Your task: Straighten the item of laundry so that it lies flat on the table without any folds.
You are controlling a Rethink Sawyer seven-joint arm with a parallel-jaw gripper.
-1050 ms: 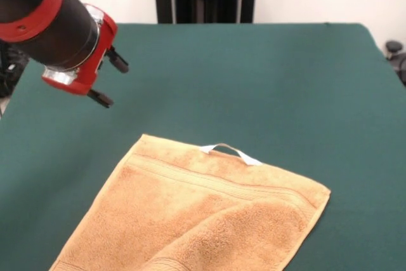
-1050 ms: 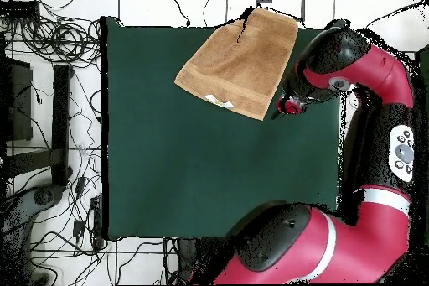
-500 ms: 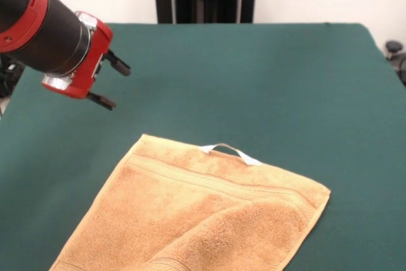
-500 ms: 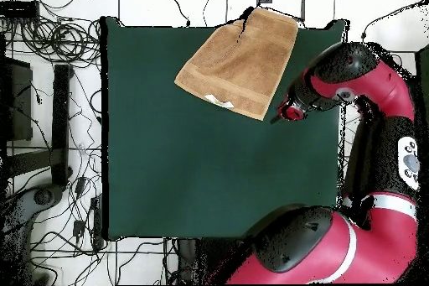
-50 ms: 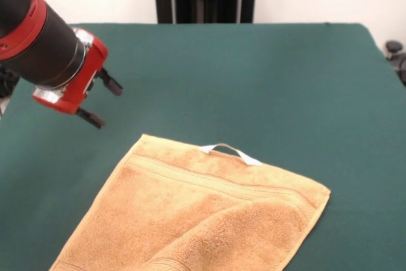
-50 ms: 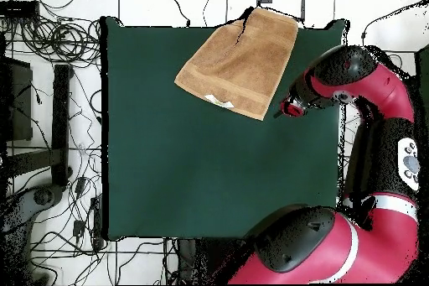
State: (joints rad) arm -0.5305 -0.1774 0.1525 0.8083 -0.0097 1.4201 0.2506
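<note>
Front view shows the gripper (image 5: 100,101) hanging above the table (image 5: 266,74), close to one corner of the towel (image 5: 196,214) but not touching it. Its two black fingers (image 5: 109,82) stand apart with nothing between them, so the hand is released and empty.

What could go wrong, to my judgement: the nearest corner lies flat against the green cloth, so the fingers may slide over the terry or catch the table cover together with it. If the hand takes only the upper layer, a pull could drag the whole towel toward the edge instead of opening the fold.

Seen from above, the towel (image 6: 241,59) lies at the far edge of the table from the robot, turned at an angle, perhaps a little over the edge. It is golden-tan, with band stripes near the hem and a white loop tag (image 5: 229,151) standing up. One part is doubled over near the bottom of the front view, so it is not yet flat.
</note>
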